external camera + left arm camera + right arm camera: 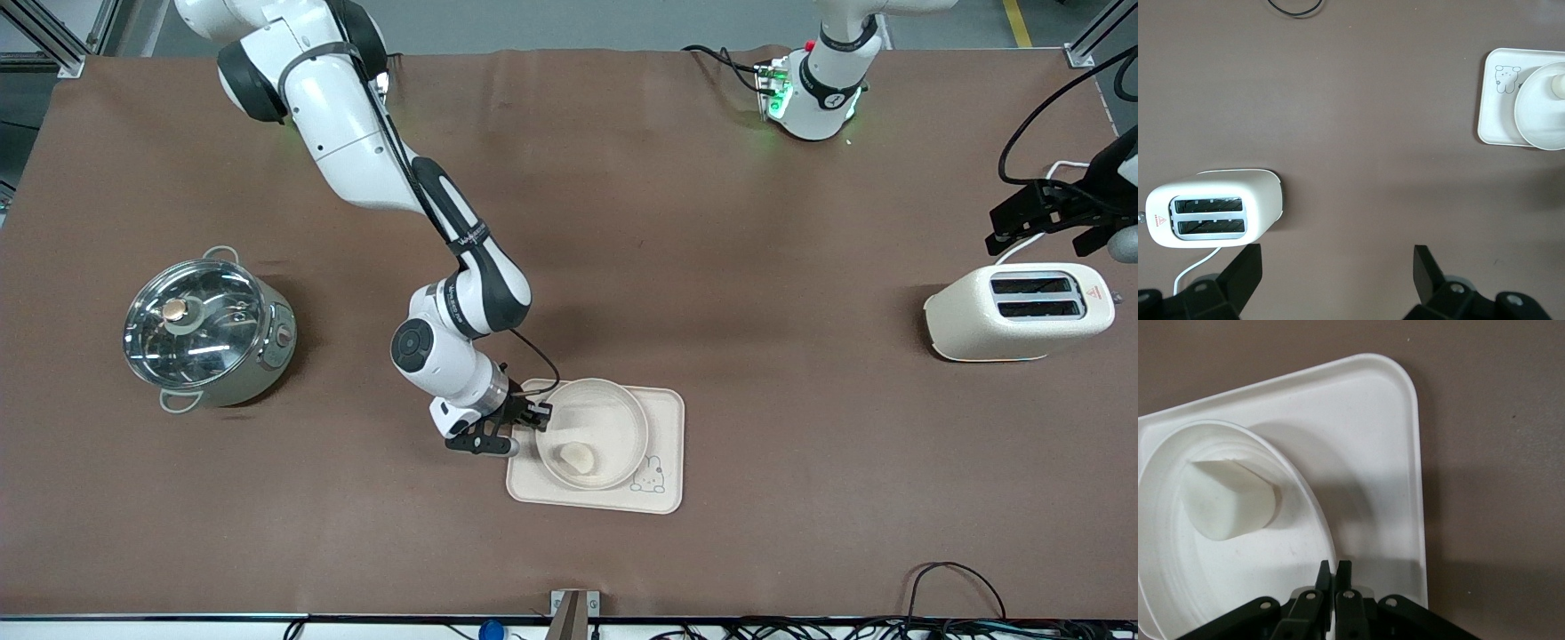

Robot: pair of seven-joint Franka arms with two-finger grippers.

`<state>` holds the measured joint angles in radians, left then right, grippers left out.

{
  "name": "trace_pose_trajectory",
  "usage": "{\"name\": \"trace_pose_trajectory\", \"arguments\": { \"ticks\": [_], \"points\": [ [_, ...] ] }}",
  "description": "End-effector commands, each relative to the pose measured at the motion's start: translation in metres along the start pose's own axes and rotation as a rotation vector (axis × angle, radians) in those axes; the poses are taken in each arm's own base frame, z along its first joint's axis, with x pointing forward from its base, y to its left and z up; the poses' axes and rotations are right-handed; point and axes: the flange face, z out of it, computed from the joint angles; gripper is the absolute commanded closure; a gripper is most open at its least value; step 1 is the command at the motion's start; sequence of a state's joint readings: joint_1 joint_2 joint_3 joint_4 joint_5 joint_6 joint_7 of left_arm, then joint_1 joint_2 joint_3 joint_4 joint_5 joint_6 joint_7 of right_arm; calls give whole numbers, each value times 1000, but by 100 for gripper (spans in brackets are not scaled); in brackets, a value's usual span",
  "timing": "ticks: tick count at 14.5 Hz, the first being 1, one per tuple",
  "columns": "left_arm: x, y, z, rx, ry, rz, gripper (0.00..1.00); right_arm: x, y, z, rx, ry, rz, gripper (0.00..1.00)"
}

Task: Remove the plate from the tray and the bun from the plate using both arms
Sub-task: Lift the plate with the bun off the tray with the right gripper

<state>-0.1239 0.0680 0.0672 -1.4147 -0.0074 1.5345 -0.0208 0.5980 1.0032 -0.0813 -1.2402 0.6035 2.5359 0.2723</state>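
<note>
The round cream plate [613, 400] is on or just over the rectangular tray with the rabbit drawing [662, 444]; a shadow shows under its rim. The small pale bun [576, 457] lies in the plate. My right gripper [533, 413] is shut on the plate's rim at the edge toward the right arm's end. The right wrist view shows its fingers pinching only the rim [1335, 570], with the bun [1228, 500], the plate [1238, 587] and the tray [1365, 453] in view. My left gripper [1049, 213] is open and empty [1338, 267] over the table by the toaster, and waits.
A cream toaster [1018, 311] stands at the left arm's end and also shows in the left wrist view [1215, 207]. A steel pot with a glass lid [209, 333] stands at the right arm's end. Cables lie along the table's near edge.
</note>
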Motion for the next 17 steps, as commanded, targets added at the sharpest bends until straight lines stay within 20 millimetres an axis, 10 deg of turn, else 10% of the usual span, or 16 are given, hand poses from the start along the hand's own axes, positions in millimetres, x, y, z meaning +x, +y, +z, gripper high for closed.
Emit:
{"name": "trace_pose_trajectory", "arguments": {
  "ticks": [1, 4, 10, 17],
  "points": [
    [2, -2, -3, -19, 8, 9, 0, -1, 9, -8, -13, -8, -12, 100],
    [2, -2, -2, -19, 6, 9, 0, -14, -1, -45, -3, -19, -23, 100],
    [2, -2, -3, -19, 8, 9, 0, -102, -5, -66, -4, -101, -32, 100],
    [2, -2, -2, -19, 3, 9, 0, -174, -5, -39, -50, -209, -79, 100]
  ]
}}
